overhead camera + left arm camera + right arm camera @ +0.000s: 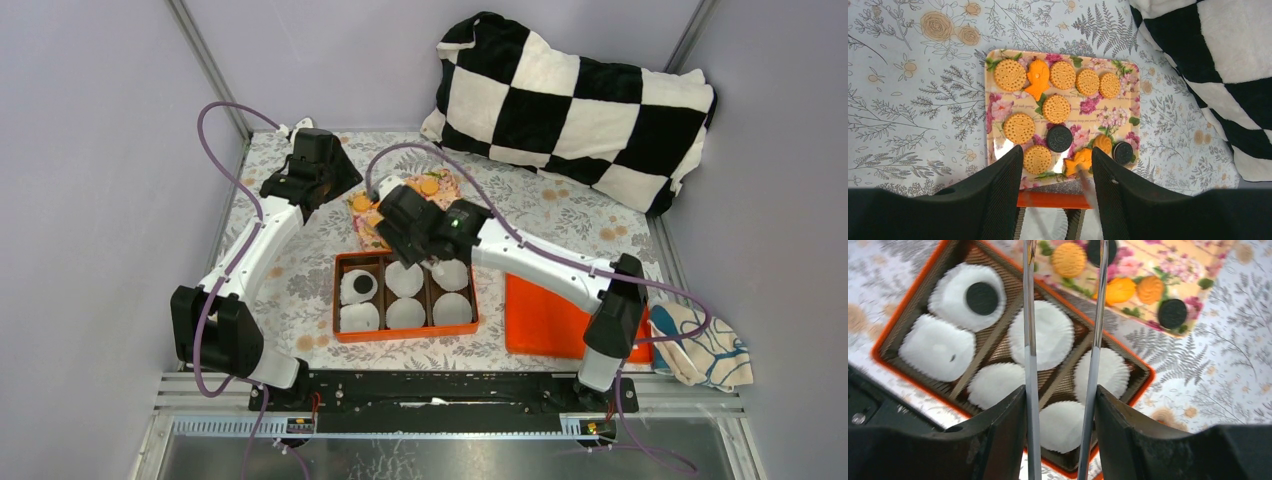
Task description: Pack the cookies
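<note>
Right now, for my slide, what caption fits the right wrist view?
Open right pincer above an orange box of six white paper cups; one dark cookie sits in a corner cup.

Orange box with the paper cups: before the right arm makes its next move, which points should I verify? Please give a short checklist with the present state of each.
1. Right hand empty: ok, nothing sits between its thin metal fingers.
2. Free places in the orange box: ok, five paper cups show nothing inside; one holds a dark cookie.
3. Cookies on the floral tray: ok, many lie there.
4. Left hand out of the way: ok, it is open, empty, and apart from the right hand in the top view.
5. Height of the right fingers over the box: cannot tell.
</note>
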`<state>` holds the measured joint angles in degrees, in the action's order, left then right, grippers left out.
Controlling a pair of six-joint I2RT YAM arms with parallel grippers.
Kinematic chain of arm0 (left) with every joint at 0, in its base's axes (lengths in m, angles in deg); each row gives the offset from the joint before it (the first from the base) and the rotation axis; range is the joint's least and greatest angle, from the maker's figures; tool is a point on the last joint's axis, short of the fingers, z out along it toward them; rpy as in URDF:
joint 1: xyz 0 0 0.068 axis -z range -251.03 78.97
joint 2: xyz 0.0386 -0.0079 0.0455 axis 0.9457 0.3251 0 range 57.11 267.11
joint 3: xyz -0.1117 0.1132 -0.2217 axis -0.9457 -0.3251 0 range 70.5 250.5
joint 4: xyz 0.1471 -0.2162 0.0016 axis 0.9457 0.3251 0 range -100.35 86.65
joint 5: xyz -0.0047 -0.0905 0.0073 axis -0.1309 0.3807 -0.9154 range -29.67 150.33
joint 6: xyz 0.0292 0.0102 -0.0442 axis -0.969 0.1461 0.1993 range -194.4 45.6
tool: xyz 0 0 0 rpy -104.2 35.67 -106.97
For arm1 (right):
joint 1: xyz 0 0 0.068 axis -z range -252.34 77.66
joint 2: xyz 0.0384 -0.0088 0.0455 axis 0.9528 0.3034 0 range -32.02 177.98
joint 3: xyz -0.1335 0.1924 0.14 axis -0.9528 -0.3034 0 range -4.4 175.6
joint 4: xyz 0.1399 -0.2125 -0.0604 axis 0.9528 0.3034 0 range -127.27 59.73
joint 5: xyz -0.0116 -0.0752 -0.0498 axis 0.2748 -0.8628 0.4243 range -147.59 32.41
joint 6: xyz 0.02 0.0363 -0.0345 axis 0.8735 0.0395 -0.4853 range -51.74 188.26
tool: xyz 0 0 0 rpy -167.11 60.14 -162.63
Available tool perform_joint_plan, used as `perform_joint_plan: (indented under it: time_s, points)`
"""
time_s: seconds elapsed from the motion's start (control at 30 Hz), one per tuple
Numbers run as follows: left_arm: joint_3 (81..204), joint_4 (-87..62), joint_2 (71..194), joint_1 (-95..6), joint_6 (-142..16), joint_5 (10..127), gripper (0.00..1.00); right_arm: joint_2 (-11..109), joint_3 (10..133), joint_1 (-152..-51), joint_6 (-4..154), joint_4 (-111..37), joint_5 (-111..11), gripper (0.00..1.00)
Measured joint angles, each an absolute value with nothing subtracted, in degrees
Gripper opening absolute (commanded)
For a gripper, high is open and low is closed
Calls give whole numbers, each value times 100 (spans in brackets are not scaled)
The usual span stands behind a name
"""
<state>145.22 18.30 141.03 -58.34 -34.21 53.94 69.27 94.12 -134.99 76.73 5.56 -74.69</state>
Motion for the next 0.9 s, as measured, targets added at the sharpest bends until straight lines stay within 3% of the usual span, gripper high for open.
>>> perform_joint_plan:
  time_s: [0.27, 0.9]
  points:
    - [14522, 1819, 14103, -5834, -3426, 5396, 59, 7111, 9410, -12570, 7595, 366, -7515, 54]
    - [14481, 1792, 14103, -5865, -3467, 5376, 59, 8012, 9359, -12557, 7708, 433, -7273, 56]
